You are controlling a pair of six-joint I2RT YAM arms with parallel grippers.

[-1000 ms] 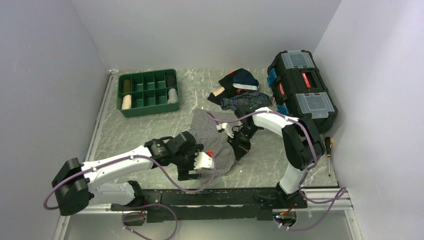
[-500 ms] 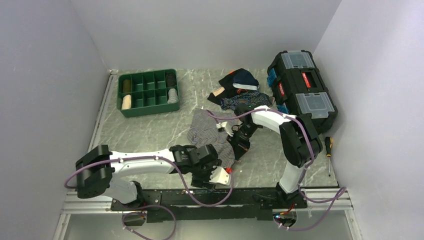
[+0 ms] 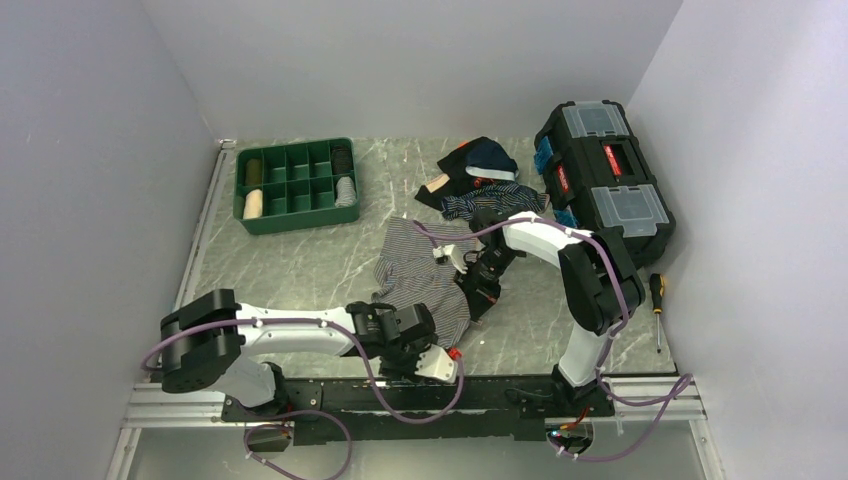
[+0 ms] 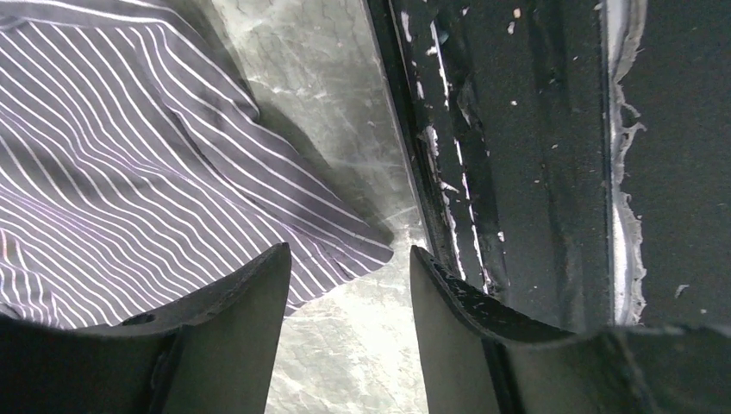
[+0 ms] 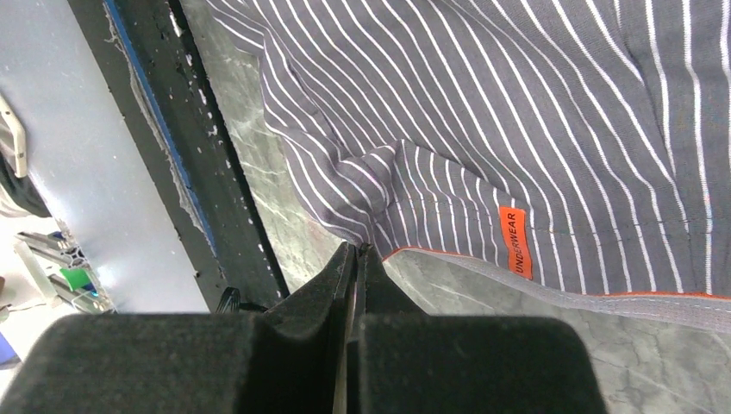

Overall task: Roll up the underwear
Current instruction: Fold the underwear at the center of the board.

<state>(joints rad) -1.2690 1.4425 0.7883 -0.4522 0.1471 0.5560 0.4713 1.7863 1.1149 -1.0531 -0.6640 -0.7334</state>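
**Ana:** While the right gripper (image 5: 355,250) is clamped shut, a corner of the underwear (image 5: 517,103) apparently pinched at its tip, what could spoil the roll?

**Ben:** The left gripper (image 4: 349,259). Its jaws stand apart and hold nothing. They sit over the cloth's near corner, just beside the black rail (image 4: 534,172) at the table (image 3: 300,270) edge.

**Ana:** So it might miss?

**Ben:** Probably. That corner barely reaches into the gap, so closing there may catch bare tabletop or one thin layer. The garment, spread flat mid-table, would then drag and bunch instead of rolling evenly.
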